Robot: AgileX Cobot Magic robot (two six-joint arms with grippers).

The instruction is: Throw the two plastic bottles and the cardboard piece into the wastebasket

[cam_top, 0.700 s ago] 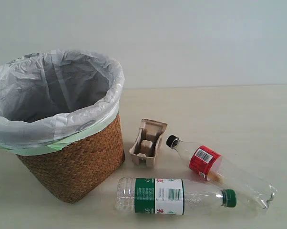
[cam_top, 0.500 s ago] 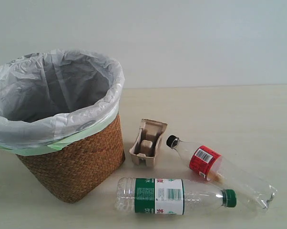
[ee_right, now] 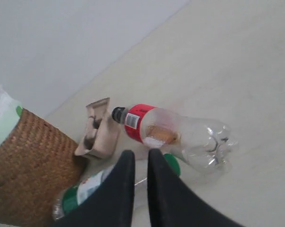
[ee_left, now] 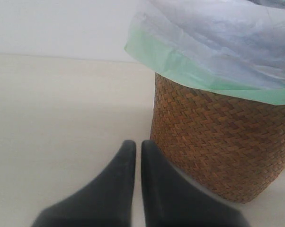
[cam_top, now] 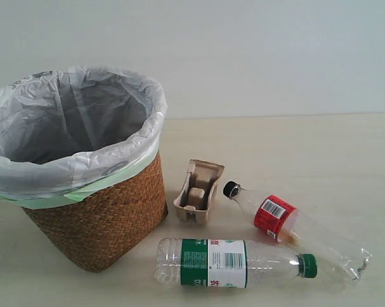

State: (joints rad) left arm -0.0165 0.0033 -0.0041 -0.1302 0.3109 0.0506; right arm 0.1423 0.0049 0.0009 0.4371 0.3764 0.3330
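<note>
The wicker wastebasket [cam_top: 96,217] with its white bag stands at the left. To its right lies the beige cardboard piece [cam_top: 197,190]. The red-label bottle [cam_top: 288,224] lies on its side with its black cap toward the cardboard. The green-label bottle [cam_top: 224,262] lies in front of both, its cap pointing right. No gripper shows in the exterior view. My left gripper [ee_left: 138,144] is shut and empty, low beside the wastebasket [ee_left: 218,137]. My right gripper [ee_right: 141,153] is shut and empty, held up short of the bottles and pointing toward them.
The pale wooden table [cam_top: 320,153] stretches bare to the right and behind the objects, up to a plain white wall [cam_top: 256,57]. The bag's green edge [ee_left: 180,61] overhangs the basket rim.
</note>
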